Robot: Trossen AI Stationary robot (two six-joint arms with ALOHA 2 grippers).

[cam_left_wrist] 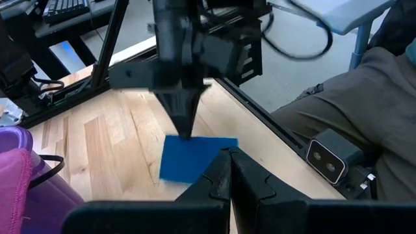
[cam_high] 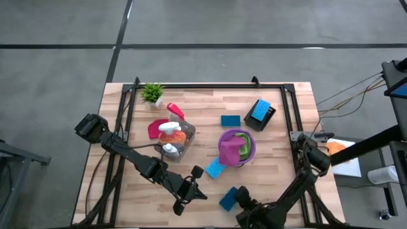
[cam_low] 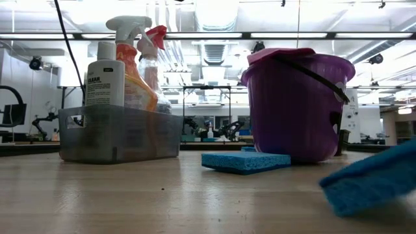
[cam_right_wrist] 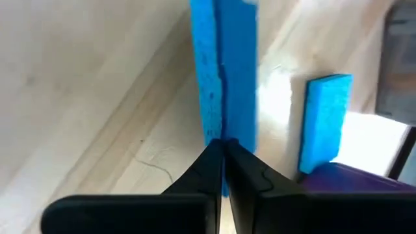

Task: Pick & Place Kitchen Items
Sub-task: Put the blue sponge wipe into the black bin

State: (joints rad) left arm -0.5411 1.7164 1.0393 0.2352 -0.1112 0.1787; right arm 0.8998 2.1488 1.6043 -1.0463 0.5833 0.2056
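On the wooden table [cam_high: 267, 172], blue sponge [cam_right_wrist: 224, 78] pinched between right jaws.

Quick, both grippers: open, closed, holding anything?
Left gripper: closed, holding nothing, hovering near the table's front edge.
Right gripper: closed on a blue sponge.

Bright overhead strip lighting, glare on the table [cam_right_wrist: 276, 97], near sponge [cam_low: 374, 179] blurred.

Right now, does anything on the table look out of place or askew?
Nothing is spilled or damaged. One blue sponge at the table's near edge is tilted, one side raised off the wood, because the right gripper has its fingers shut on it. The bottles stand upright in their bin.
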